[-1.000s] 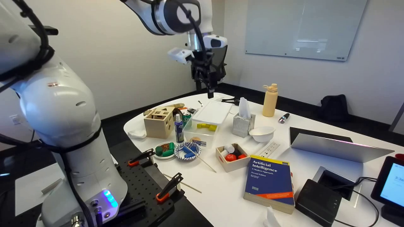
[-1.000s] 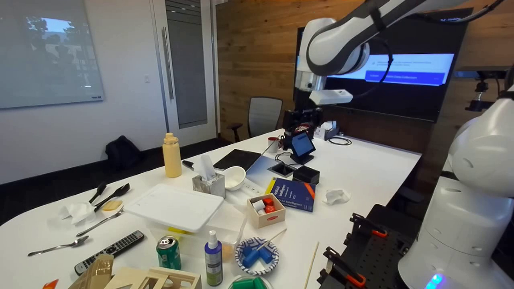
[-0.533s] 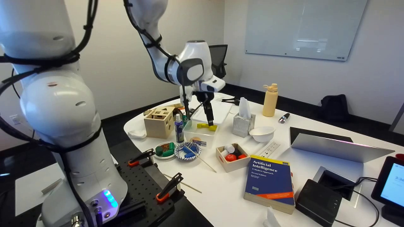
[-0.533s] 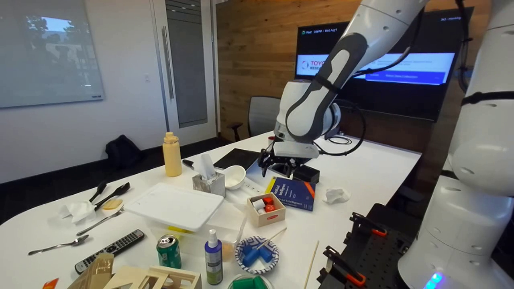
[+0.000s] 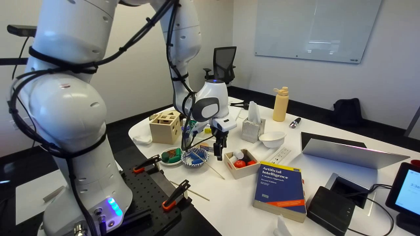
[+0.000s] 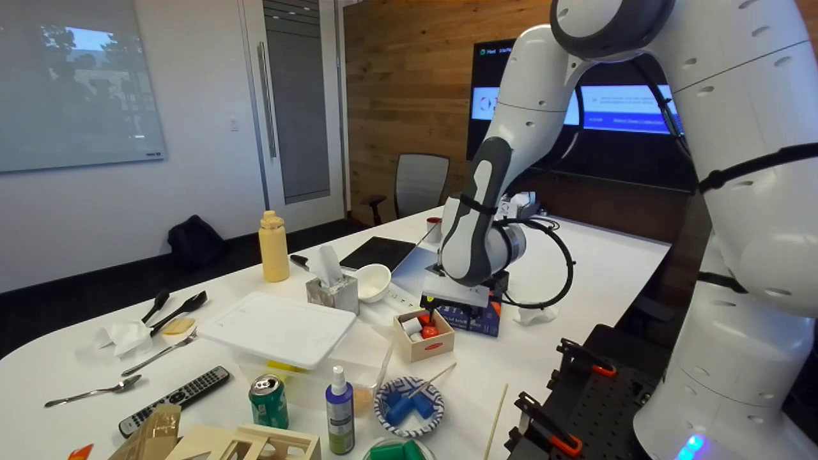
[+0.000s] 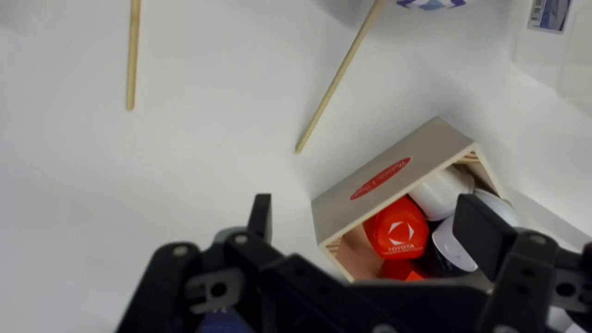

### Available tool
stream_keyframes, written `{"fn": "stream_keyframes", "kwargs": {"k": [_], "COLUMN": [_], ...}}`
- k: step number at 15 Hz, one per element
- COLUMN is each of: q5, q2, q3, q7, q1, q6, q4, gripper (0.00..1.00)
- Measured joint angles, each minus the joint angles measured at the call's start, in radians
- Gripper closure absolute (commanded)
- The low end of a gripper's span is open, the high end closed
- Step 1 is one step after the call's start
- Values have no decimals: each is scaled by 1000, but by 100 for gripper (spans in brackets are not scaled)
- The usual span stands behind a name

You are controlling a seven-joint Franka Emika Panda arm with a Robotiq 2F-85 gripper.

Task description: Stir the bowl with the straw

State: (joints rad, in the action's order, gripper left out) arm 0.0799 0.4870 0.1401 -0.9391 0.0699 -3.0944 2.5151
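Jaws of your black two-fingered hand (image 7: 370,217) stood apart, right of the round, blue-and-white patterned bowl (image 5: 194,164); the thin tan wooden straw (image 7: 340,74) crossed its rim.

The white table (image 5: 229,200) carries a blue-and-white patterned bowl (image 6: 402,383) just beside a small plate (image 5: 169,163), while a thin tan stick (image 6: 496,421) lies flat near the edge. Close to the patterned bowl stand a purple spray bottle (image 6: 340,415), a clear bin (image 6: 312,388) and a wooden box (image 6: 425,351), with a blue book (image 5: 279,183) flat near the box. Elsewhere rest a green can (image 6: 268,406), a remote (image 6: 174,400), a fork (image 6: 160,354), a spoon (image 6: 96,391), a tissue box (image 6: 333,296), a white bowl (image 5: 272,143) and a yellow bottle (image 6: 275,250).
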Motion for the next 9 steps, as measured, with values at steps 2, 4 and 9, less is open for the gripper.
{"fn": "stream_keyframes", "kwargs": {"k": [2, 4, 9], "q5": [89, 152, 258], "q2": [40, 57, 88], "q3": [-40, -56, -120], "q7": [0, 0, 11], "q1": [0, 7, -40], "q6": [1, 2, 1], "q4": [-26, -35, -34], "gripper": [0, 0, 0]}}
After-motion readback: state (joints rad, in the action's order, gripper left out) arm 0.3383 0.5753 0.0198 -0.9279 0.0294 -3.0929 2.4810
